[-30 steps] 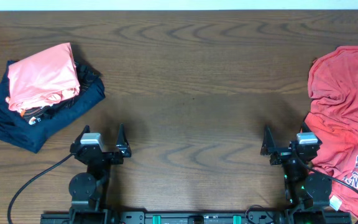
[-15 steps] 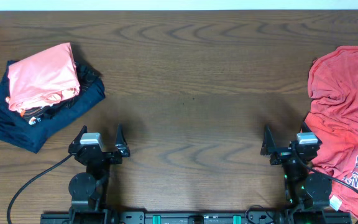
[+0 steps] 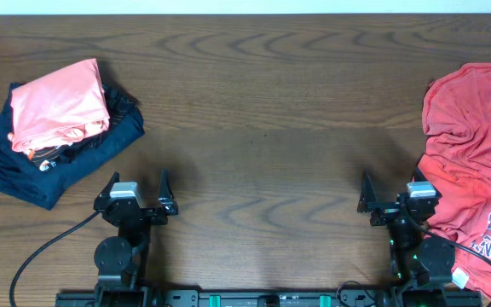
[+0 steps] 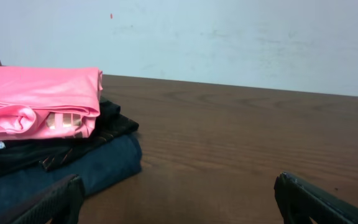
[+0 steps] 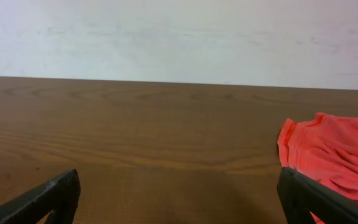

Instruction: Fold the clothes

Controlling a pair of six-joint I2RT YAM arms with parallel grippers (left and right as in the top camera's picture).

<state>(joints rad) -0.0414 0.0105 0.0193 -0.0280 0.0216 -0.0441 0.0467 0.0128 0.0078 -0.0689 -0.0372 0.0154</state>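
Salmon-pink T-shirt (image 3: 58,107), folded, soft, seemingly cotton

Left arm: folded back low, wrist level, pointing forward.
Left tool (image 3: 137,194): jaws spread wide, holding nothing.
Right arm: folded back low, pointing forward.
Right tool (image 3: 397,201): jaws spread wide, holding nothing.

Both arms black. left arm (image 3: 118,252): round joint housing, silver-grey cap (image 3: 124,190) on the wrist, thin black cable (image 3: 55,234) running off it. right arm (image 3: 417,249): same silver-grey cap, black cable, tiny green lights (image 3: 415,256). My jaws are matte black with wedge-shaped tips, seen close in both wrist views.
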